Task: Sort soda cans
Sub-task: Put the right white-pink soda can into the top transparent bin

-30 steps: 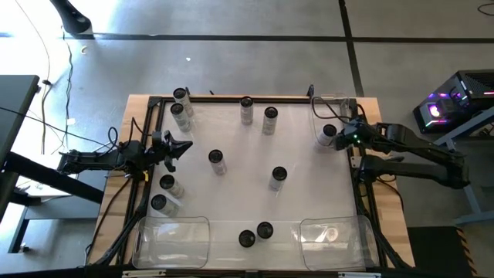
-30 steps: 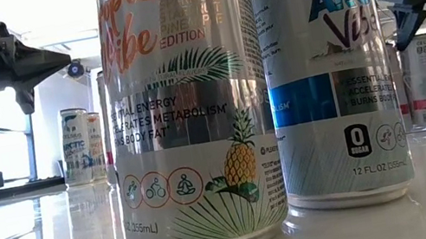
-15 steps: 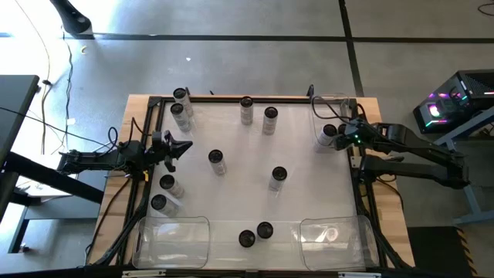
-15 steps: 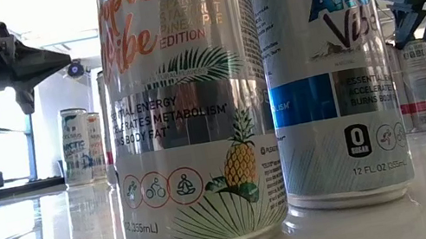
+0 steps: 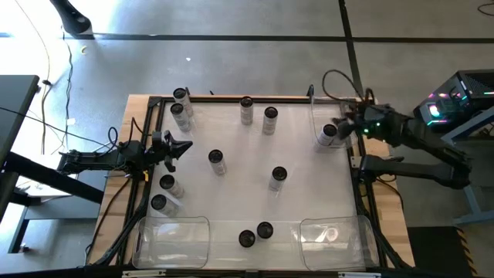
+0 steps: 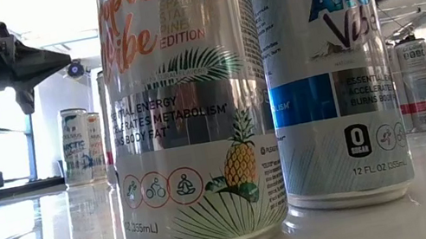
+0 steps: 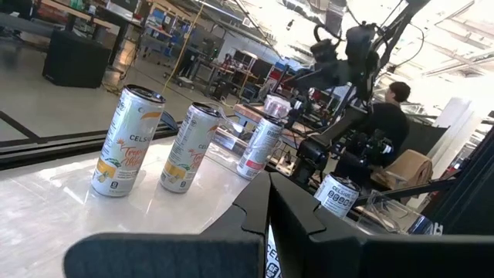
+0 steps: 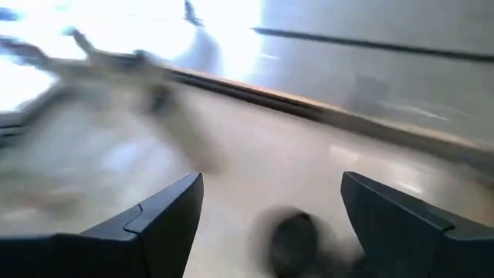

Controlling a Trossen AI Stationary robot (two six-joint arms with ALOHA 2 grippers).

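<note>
The right gripper (image 5: 349, 126) is seen above the far right bin (image 5: 330, 108), with its fingers (image 8: 162, 212) spread wide and nothing held between them. Two cans stand upright inside that bin, just beside the gripper's tips and apart from them; in the right wrist view a dark round blur (image 8: 292, 241) shows in the gap between the fingers, too smeared to be told for certain.

The left gripper (image 5: 184, 147) is held over the table's left edge, well apart from that bin, its fingers closed together on nothing.

The other cans are found away from the bin across the white table (image 5: 247, 177): two near the far left corner (image 5: 180, 96), two along the far edge (image 5: 246, 103), two in the middle (image 5: 216, 157), two at the left side (image 5: 166, 183), and two at the near edge (image 5: 264, 229) between the two near bins (image 5: 171, 239). All are seen upright.
</note>
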